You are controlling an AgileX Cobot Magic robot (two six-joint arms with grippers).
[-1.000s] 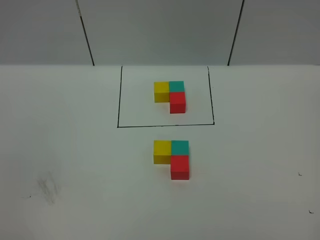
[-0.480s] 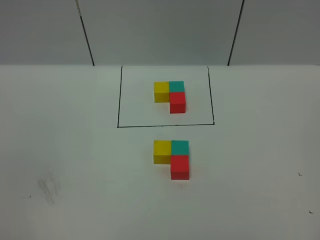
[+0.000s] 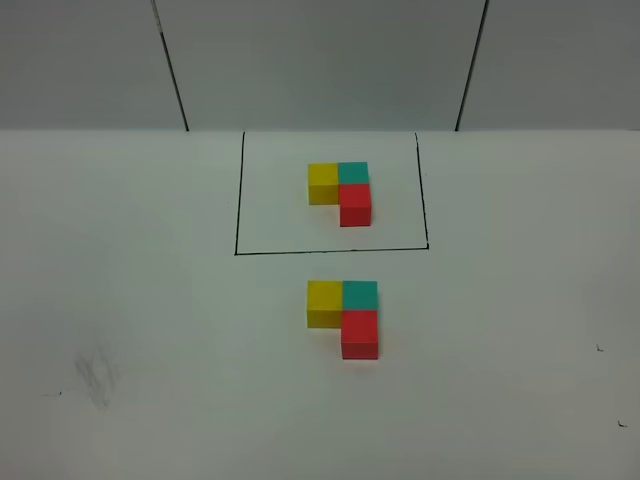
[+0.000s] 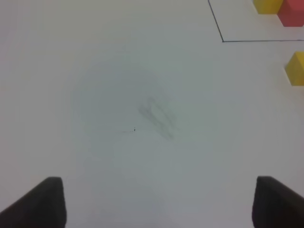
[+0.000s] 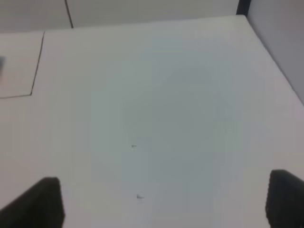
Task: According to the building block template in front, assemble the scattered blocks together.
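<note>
The building block template [image 3: 340, 190] is an L of yellow, teal and red cubes inside a black drawn rectangle [image 3: 238, 200] at the back middle. In front of it, unframed, the yellow block [image 3: 325, 303], teal block [image 3: 360, 295] and red block [image 3: 360, 334] sit touching in the same L shape. Neither gripper shows in the exterior view. In the left wrist view my left gripper [image 4: 156, 209] is open and empty over bare table, with the yellow block [image 4: 295, 68] and the frame corner [image 4: 222, 41] far off. My right gripper [image 5: 161, 204] is open and empty.
A grey smudge [image 3: 95, 375] marks the white table at the front left; it also shows in the left wrist view [image 4: 156, 116]. Grey wall panels [image 3: 320, 60] stand behind the table. The right wrist view shows the table's far right edge [image 5: 268, 52].
</note>
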